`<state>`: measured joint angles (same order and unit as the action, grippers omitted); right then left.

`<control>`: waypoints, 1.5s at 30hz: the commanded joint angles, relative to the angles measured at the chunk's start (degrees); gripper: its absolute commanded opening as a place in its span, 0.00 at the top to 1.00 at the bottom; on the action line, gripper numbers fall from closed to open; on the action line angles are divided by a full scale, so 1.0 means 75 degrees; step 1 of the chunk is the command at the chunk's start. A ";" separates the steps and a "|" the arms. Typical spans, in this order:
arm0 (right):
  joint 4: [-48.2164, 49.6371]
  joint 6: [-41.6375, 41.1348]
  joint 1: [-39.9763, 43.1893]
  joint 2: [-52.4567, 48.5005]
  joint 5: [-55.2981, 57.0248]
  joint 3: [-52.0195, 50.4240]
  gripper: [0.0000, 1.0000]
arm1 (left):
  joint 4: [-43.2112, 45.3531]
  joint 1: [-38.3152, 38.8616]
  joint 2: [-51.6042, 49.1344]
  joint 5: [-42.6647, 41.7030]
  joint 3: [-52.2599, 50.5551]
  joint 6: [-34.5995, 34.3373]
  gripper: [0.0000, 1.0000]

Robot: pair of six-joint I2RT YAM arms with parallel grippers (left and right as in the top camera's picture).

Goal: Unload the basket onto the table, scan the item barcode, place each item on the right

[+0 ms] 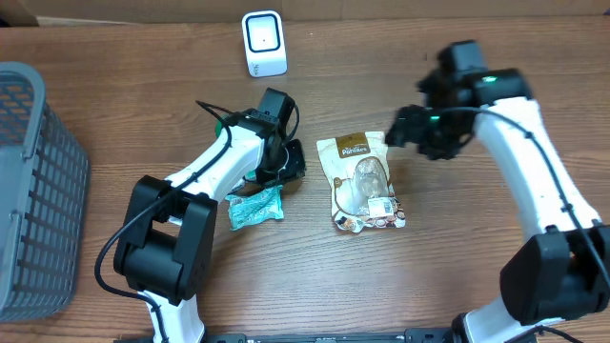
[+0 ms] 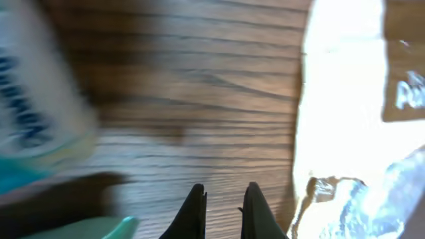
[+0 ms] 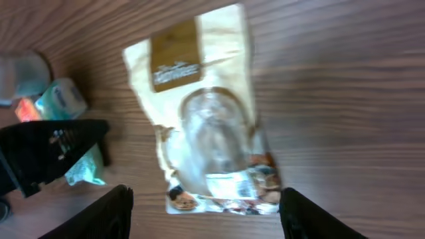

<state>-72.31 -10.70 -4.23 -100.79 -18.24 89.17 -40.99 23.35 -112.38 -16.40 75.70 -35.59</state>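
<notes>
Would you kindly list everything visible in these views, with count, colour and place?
pouch: one, cream and gold, table centre, lying flat
packets: several, teal and orange, left of the pouch
scanner: one, white, far edge of the table
basket: one, grey, left edge
table: one, brown wood
left gripper: one, black, shut, between packets and pouch
right gripper: one, black, open, right of the pouch's top
</notes>
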 commanded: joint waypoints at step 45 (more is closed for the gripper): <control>0.1734 -0.2774 -0.3290 -0.0425 0.0854 -0.3162 0.43 | -0.3850 -0.0909 -0.0102 0.0758 0.4456 0.2180 0.96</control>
<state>-57.30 -30.37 -31.70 -103.68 -19.16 65.98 -69.71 16.73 -113.30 -11.70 108.53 -20.73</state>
